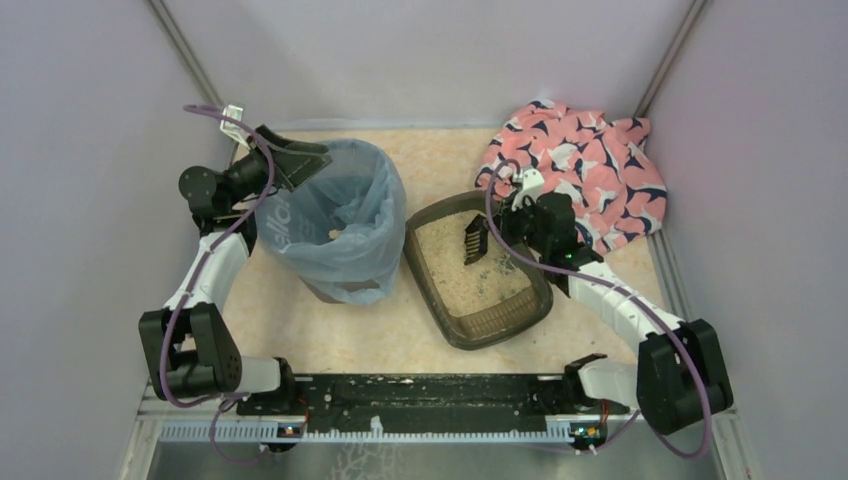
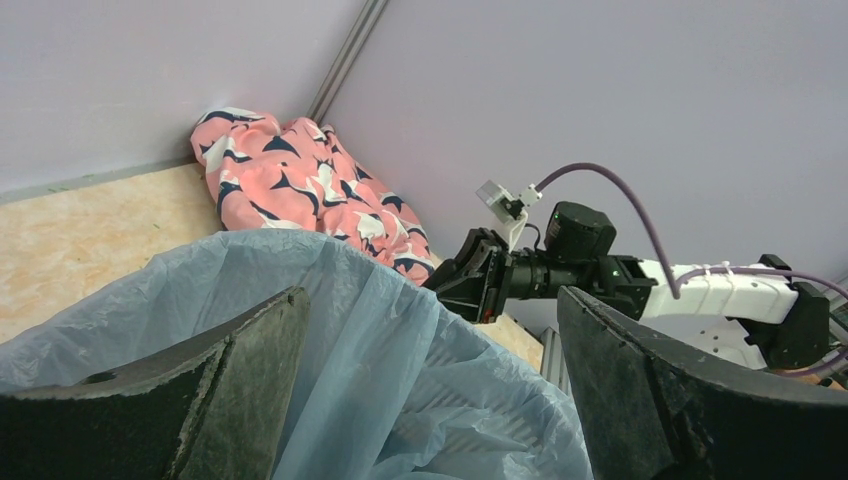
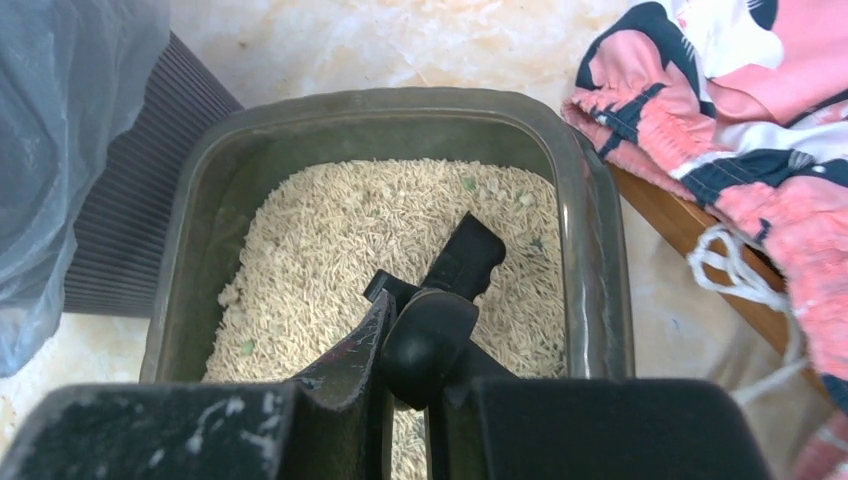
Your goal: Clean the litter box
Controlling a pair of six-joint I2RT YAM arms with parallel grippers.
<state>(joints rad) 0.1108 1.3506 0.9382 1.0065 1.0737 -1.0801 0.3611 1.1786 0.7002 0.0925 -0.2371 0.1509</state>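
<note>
The dark brown litter box is holding beige litter. Beside the right gripper, pink cloth is showing dark blue and white shapes.

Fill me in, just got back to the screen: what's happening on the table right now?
The right gripper is shut on the black scoop and holds it over the beige litter in the litter box, near the box's far side. Whether the scoop touches the litter is hard to tell. The left gripper is wide open at the far-left rim of the bin lined with a blue bag, gripping nothing. A pink patterned cloth lies in the far right corner.
</note>
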